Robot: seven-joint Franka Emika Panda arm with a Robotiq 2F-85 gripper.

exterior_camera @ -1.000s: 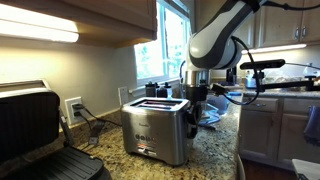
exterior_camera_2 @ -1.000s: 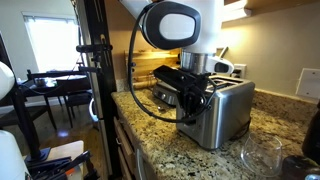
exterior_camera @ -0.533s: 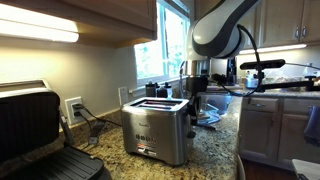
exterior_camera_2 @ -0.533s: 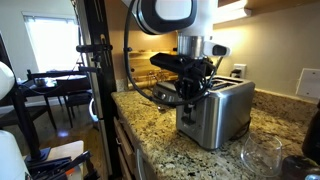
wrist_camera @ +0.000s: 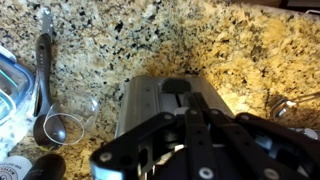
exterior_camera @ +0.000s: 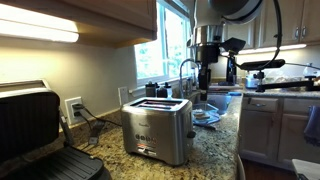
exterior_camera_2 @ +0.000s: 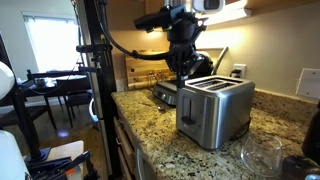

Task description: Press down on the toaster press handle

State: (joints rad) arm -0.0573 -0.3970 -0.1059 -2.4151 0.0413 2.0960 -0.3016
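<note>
The brushed-steel toaster point(exterior_camera: 157, 131) stands on the granite counter, and it also shows in an exterior view point(exterior_camera_2: 216, 110) and from above in the wrist view point(wrist_camera: 150, 105). My gripper point(exterior_camera: 204, 78) hangs well above the toaster's narrow end, clear of it, as an exterior view point(exterior_camera_2: 181, 66) also shows. In the wrist view its dark fingers point(wrist_camera: 190, 135) lie close together with nothing between them and cover that end of the toaster. The press handle is small but can be made out in the exterior views and is mostly hidden in the wrist view.
A black contact grill point(exterior_camera: 35, 130) stands open on the counter beyond the toaster. A wall outlet with a cord point(exterior_camera: 73, 108) is behind it. A glass bowl point(exterior_camera_2: 262, 155), measuring spoons point(wrist_camera: 45, 85) and a blue-lidded container point(wrist_camera: 8, 90) lie nearby. A camera stand point(exterior_camera_2: 92, 80) rises at the counter edge.
The gripper has risen from beside the toaster's narrow end to well above it. The toaster has not moved.
</note>
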